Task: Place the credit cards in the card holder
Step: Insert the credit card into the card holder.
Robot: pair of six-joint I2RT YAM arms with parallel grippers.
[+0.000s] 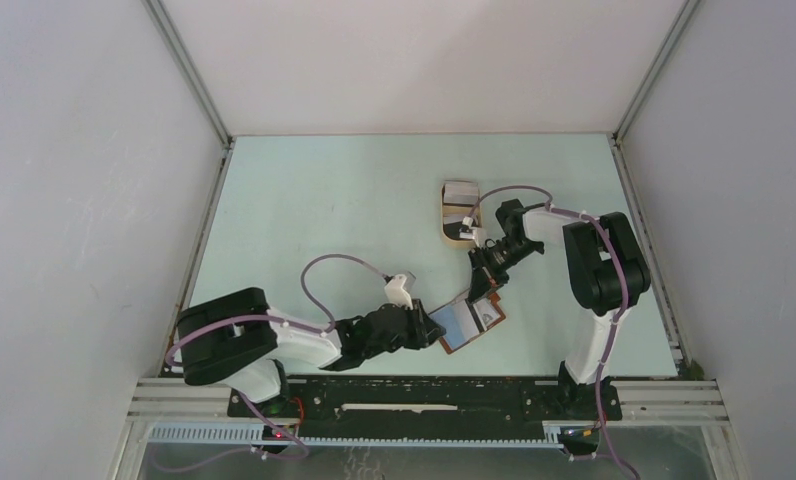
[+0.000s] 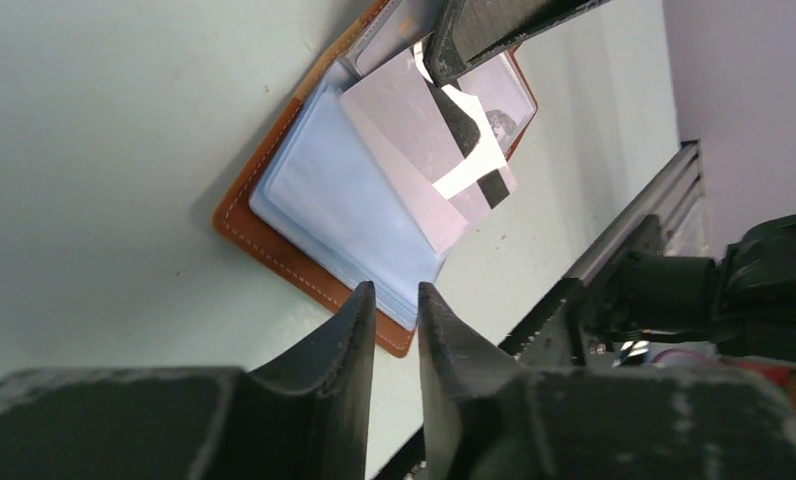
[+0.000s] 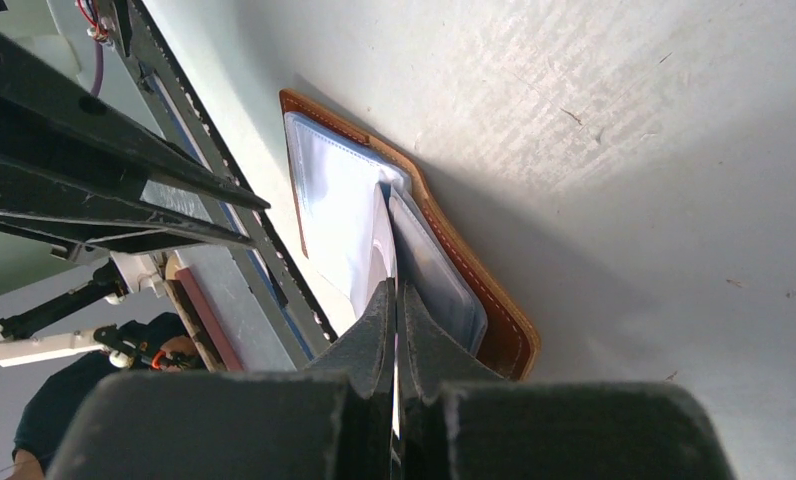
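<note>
The reddish-brown card holder (image 1: 457, 329) lies open on the table, its pale blue plastic sleeves up. It also shows in the left wrist view (image 2: 264, 235) and the right wrist view (image 3: 474, 290). My right gripper (image 1: 485, 288) is shut on a grey card with a black and white stripe (image 2: 404, 130) and holds it slanted down into the holder's middle. In the right wrist view the gripper (image 3: 395, 288) shows this card edge-on (image 3: 383, 240). My left gripper (image 1: 436, 328) sits at the holder's left edge, jaws a narrow gap apart (image 2: 394, 292), with that edge visible between them.
A tan oval tray (image 1: 444, 215) with more cards (image 1: 461, 192) stands just behind the right gripper. The metal frame rail (image 1: 424, 385) runs along the table's near edge, close to the holder. White walls enclose the table on three sides.
</note>
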